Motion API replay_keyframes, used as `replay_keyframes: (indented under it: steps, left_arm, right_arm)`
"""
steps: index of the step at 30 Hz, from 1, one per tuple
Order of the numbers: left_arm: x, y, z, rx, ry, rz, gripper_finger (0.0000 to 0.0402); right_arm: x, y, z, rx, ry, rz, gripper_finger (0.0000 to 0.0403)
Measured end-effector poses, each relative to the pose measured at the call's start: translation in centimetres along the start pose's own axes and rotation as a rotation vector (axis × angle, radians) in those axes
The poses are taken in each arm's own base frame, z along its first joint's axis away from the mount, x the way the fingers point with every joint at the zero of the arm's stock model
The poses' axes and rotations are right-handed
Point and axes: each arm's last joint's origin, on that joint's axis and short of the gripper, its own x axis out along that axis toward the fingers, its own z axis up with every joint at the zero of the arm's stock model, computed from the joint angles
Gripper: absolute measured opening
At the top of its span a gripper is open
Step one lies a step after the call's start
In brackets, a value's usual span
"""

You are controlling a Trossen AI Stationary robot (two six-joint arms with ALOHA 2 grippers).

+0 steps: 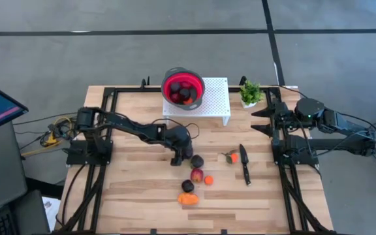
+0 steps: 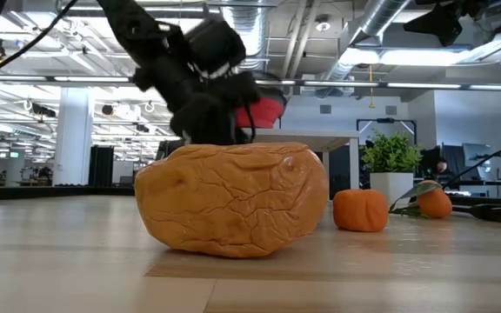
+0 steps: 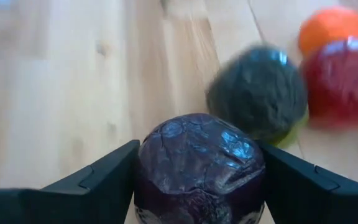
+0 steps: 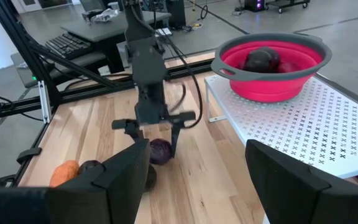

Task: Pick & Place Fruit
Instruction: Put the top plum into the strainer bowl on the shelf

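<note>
My left gripper (image 1: 177, 158) stands over the table's middle, fingers pointing down, shut on a dark purple plum (image 3: 197, 165), also seen in the right wrist view (image 4: 160, 151); from above the gripper hides it. Just to its right lies a dark green fruit. Nearer the front edge lie a red-yellow ball (image 1: 197, 175), a small orange (image 1: 209, 179), another dark fruit (image 1: 188, 186) and the larger orange piece (image 1: 188, 198). A leafed orange (image 1: 232, 156) lies by the knife. My right gripper (image 4: 197, 180) is open and waits at the table's right side (image 1: 263, 121). My left gripper pinches the plum between its two fingers, one finger (image 3: 104, 183) on each side (image 3: 148, 174) at its widest part. The fingers come from above, pointing down. The plum sits low at the fingertips, close to the tabletop (image 4: 160, 163); whether it rests on the wood I cannot tell.
A red collapsible bowl (image 1: 183, 88) holding dark fruit stands on a white perforated rack (image 1: 217, 98) at the far edge. A small green plant (image 1: 250, 93) stands to the rack's right. A black-handled knife (image 1: 245, 164) lies right of centre. Bare wood lies left of the gripper.
</note>
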Motion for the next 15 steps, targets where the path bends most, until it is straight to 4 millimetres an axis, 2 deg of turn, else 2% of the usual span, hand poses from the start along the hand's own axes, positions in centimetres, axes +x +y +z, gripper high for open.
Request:
replay_keyframes:
  steps: [3,9,15]
  left_arm:
    - [-2.5,0.1,1.7,0.007,-0.087,0.049,0.029]
    - [-9.4,0.6,5.4,0.0,-0.347,0.249,0.029]
    - [-16.2,3.5,7.9,-0.088,-0.698,0.51,0.029]
  right_arm:
    - [0.0,0.0,0.0,0.0,0.0,0.0,0.026]
    - [0.0,0.0,0.0,0.0,0.0,0.0,0.026]
    - [0.0,0.0,0.0,0.0,0.0,0.0,0.026]
